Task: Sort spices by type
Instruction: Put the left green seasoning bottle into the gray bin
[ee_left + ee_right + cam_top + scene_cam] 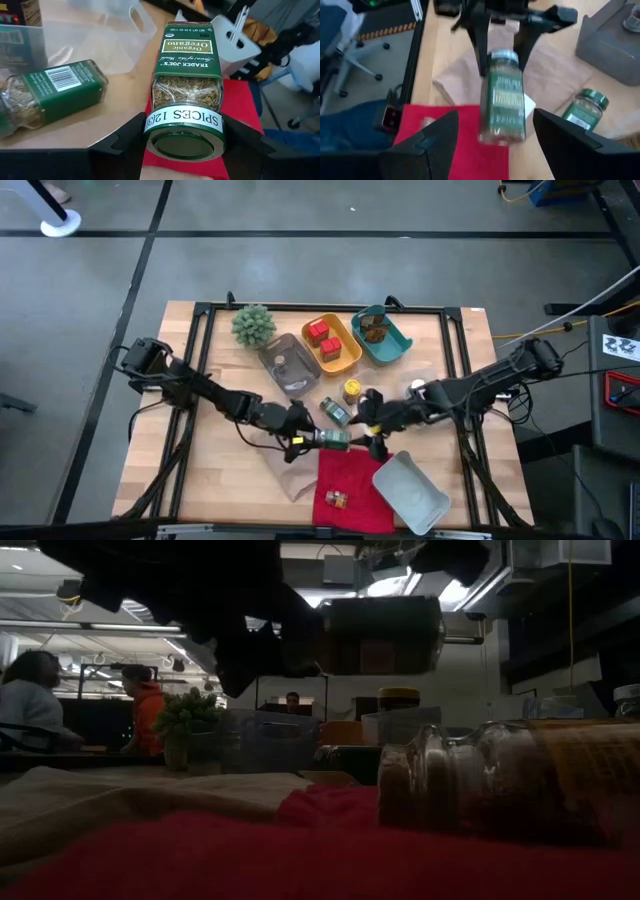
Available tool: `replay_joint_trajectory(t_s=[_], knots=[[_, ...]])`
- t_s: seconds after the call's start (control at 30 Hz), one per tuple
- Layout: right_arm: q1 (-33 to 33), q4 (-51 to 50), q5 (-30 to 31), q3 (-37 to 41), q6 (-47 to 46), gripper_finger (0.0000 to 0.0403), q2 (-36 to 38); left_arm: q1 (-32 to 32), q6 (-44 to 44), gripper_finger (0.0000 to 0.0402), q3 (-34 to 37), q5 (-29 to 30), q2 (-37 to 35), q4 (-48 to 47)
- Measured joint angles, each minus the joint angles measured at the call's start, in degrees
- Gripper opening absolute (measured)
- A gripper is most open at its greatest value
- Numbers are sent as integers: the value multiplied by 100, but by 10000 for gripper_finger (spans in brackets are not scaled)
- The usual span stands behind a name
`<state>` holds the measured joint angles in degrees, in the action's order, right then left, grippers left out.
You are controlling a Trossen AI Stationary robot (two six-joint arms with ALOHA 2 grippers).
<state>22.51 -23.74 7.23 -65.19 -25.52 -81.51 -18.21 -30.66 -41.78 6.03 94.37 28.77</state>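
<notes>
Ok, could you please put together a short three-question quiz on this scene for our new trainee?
1. True or false: the left gripper is shut on the oregano jar.
2. Multiple choice: the two red tins sit A) in the teal tray, B) in the orange tray, C) on the red cloth.
3. Fill in the blank: the right gripper, facing the held jar, is ___.

Key: 1 true; 2 B; 3 open.
</notes>
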Motion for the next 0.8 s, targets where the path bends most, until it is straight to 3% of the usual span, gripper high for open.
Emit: replay_joint_trajectory(t_s=[0.3,0.53,0.8], knots=[[-941,107,-1299,-4,-17,255,-179,212,439,198,-297,-250,0,-422],[-1262,367,-2398,-4,-118,255,-699,342,455,199,-343,-248,0,-432],[-1279,419,-2635,-4,24,255,-1078,371,453,200,-343,-264,7,-371]])
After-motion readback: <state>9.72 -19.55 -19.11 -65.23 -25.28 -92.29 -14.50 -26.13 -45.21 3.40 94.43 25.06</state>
